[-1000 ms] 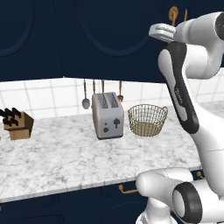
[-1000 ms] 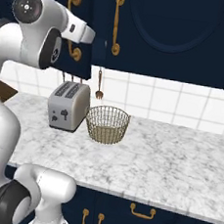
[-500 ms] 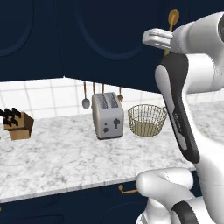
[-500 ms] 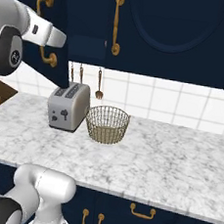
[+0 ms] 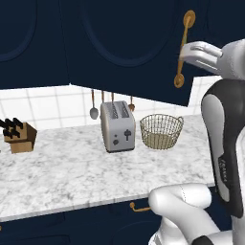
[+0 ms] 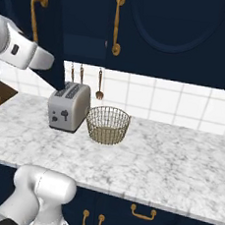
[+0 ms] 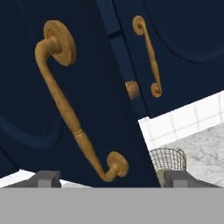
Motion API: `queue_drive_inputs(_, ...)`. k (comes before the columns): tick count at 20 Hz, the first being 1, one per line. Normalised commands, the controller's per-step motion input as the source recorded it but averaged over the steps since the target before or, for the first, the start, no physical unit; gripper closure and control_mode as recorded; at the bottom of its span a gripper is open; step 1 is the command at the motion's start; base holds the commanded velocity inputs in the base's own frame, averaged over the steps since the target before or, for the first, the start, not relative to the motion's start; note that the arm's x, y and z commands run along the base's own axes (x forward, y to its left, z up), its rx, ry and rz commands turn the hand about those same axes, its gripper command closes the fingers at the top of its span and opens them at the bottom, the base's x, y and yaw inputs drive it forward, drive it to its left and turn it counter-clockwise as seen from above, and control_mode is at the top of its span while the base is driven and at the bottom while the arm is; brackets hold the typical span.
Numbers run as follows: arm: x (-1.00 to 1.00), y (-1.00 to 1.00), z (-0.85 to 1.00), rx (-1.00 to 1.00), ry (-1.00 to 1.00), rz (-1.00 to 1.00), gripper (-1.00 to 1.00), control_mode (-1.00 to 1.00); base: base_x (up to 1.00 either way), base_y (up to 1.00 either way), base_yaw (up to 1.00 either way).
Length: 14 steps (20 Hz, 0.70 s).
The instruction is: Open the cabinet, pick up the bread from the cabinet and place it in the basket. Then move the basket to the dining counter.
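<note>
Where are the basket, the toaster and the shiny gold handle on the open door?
basket (image 5: 161, 131): left base view, on its wire side wall.
toaster (image 5: 117, 126): left base view, on its grey front face.
gold handle (image 7: 72, 122): hand view, on the middle of its curved bar.

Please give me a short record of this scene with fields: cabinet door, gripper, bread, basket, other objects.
cabinet door: swung partly open, brass handle free
gripper: open, fingers apart either side of the handle's lower end, holding nothing
bread: brown roll showing in the door gap
basket: empty, on the counter right of the toaster
other objects: knife block, hanging utensils
</note>
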Motion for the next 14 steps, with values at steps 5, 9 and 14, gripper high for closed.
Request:
queue_drive_inputs(5, -0.15, -0.93, 0.08, 0.40, 0.07, 0.04, -1.00, -1.00, 0.00, 0.00, 0.00)
queue_drive_inputs(9, 0.91, -0.46, -0.08, 0.39, 0.10, 0.07, -1.00, -1.00, 0.00, 0.00, 0.00)
queue_drive_inputs(14, 0.95, 0.01, -0.11, 0.46, 0.13, 0.08, -1.00, -1.00, 0.00, 0.00, 0.00)
